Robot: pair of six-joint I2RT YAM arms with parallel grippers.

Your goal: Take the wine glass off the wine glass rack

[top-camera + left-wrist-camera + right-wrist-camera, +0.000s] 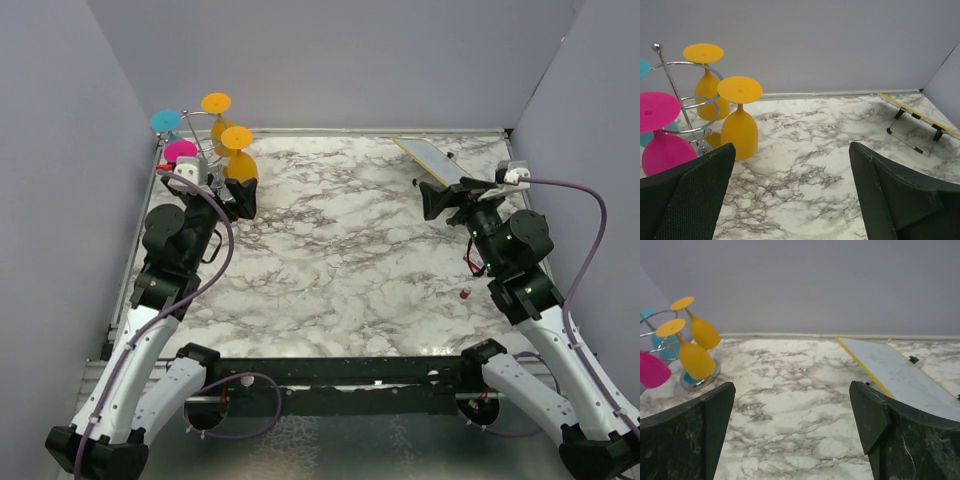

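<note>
Grey walls (350, 60) enclose a white marbled table (340, 260). In its far left corner stands the thin silver wire wine glass rack (671, 80), with a near yellow plastic wine glass (740, 130), a far yellow one (706, 90), a pink one (662, 150) and a teal one (165, 121), all upside down. The left gripper (791, 165) hovers just before them, fingers spread and empty. Well apart on the right, the right gripper (792, 390) is likewise spread, near a slanted white yellow-edged board (900, 372).

Your desk (340, 250): white marble pattern with grey veins. On it you have the wine glass rack (679, 97) at the far left corner and a yellow-edged panel (430, 158) propped at the far right. A small red item (465, 294) lies near the right edge.
</note>
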